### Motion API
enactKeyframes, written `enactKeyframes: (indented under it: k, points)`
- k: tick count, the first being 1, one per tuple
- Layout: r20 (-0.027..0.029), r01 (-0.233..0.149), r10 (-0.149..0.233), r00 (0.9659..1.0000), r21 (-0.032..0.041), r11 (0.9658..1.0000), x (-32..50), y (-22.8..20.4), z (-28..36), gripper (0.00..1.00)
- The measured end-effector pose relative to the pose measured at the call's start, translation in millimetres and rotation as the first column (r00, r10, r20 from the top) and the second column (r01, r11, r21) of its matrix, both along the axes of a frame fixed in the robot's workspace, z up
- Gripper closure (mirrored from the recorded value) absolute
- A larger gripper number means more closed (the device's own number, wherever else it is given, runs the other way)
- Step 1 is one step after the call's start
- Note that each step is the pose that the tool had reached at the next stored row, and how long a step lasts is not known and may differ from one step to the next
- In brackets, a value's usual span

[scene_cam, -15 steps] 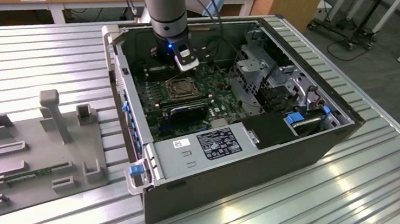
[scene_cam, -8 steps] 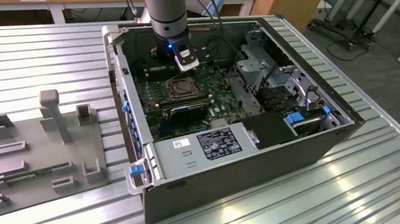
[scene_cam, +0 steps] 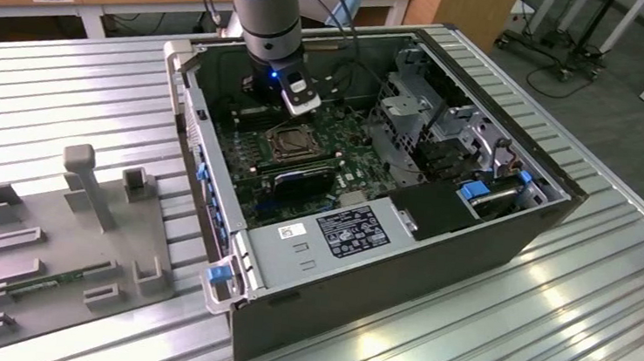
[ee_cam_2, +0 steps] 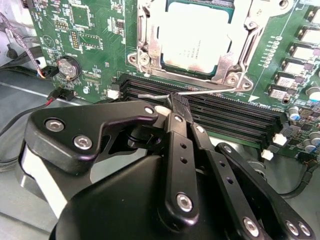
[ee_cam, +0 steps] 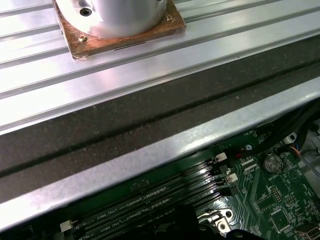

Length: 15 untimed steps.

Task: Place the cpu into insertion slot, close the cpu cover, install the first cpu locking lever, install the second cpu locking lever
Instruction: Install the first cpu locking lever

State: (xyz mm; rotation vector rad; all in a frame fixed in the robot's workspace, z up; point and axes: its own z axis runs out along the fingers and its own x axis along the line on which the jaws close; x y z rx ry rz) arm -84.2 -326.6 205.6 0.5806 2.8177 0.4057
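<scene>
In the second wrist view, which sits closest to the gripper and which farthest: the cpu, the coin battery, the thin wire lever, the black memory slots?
1. wire lever: right at the gripper's tip.
2. memory slots: just under the tip.
3. cpu: past the lever, on its far side.
4. coin battery: farthest, near the green board's edge.

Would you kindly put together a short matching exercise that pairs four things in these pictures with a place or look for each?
Things:
1. cpu
2. memory slots
3. coin battery
4. grey fixture

Descriptions:
A. long and black
B. round, on the green board
C. on the table, outside the case
D. within the cpu cover cut-out

Pairs: 1-D, 2-A, 3-B, 4-C.
</scene>
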Motion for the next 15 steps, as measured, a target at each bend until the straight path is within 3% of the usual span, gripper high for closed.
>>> enactKeyframes:
  k: [15]
  points:
    - [0.0, 0.0, 0.0, 1.0, 0.001, 1.0, 0.1, 0.0, -3.4, 0.9]
